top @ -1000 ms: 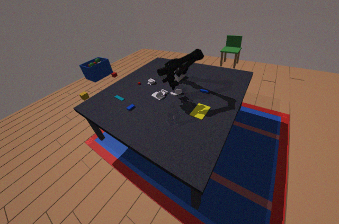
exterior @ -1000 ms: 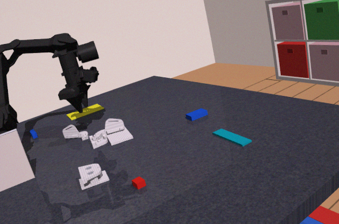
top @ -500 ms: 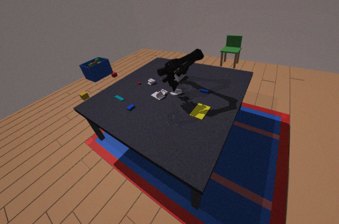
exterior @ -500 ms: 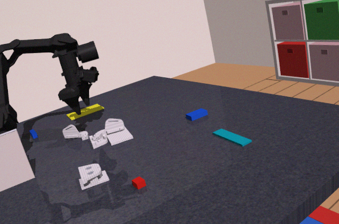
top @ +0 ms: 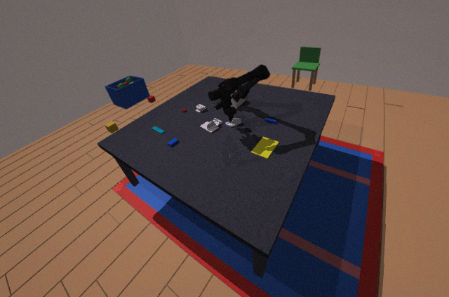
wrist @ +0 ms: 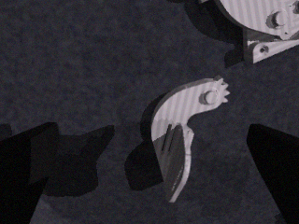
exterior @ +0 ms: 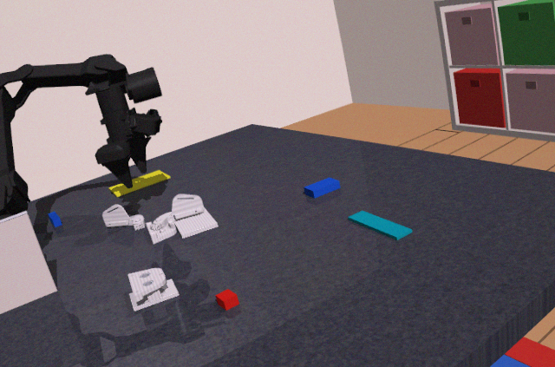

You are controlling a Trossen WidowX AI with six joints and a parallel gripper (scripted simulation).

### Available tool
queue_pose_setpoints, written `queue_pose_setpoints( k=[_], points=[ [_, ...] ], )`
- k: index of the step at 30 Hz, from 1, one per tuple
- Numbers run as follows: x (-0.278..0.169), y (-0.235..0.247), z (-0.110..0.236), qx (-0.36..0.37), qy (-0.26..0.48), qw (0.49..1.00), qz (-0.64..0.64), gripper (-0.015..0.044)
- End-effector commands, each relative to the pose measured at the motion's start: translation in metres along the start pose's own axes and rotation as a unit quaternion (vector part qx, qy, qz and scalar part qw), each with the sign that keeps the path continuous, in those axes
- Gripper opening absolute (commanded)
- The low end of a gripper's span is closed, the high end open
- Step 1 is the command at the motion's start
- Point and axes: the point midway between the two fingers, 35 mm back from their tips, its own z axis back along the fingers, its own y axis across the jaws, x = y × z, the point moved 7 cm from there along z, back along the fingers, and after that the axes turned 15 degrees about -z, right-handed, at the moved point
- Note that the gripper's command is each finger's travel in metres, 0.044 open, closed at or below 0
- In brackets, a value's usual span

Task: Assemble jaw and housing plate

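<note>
The loose white jaw (top: 234, 121) (exterior: 115, 216) (wrist: 179, 106) lies on the dark table, its toothed end toward the white base in the wrist view. My gripper (exterior: 136, 178) (wrist: 156, 133) is open and empty above the loose jaw, which shows between the spread fingers in the wrist view. The white base (exterior: 199, 225) stands beside the loose jaw and carries the other jaw (exterior: 186, 206). Only part of that assembly shows at the wrist view's top right; the free pin cannot be made out clearly. The white housing plate (top: 200, 106) (exterior: 144, 278) is apart, with two round marks on top.
A yellow plate (top: 264, 148) (exterior: 156, 177), blue blocks (top: 172, 142) (top: 270, 120) (exterior: 322, 187) (exterior: 55, 219), a teal strip (top: 157, 129) (exterior: 380, 225) and a red cube (top: 184, 110) (exterior: 227, 299) lie around the white parts. The arm's pale pedestal (exterior: 24, 262) stands at the left in the exterior view.
</note>
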Motion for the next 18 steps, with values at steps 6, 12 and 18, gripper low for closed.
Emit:
queue_pose_setpoints(
  k=[6,12,18],
  points=[
    [0.0,0.001,0.0047,-0.002,0.001,1.0,0.0,0.0361],
    [-0.0001,0.0011,0.0054,-0.003,0.001,1.0,0.001,0.0204],
    [-0.0001,0.0011,0.0054,-0.003,0.001,1.0,0.001,0.0046]
  ],
)
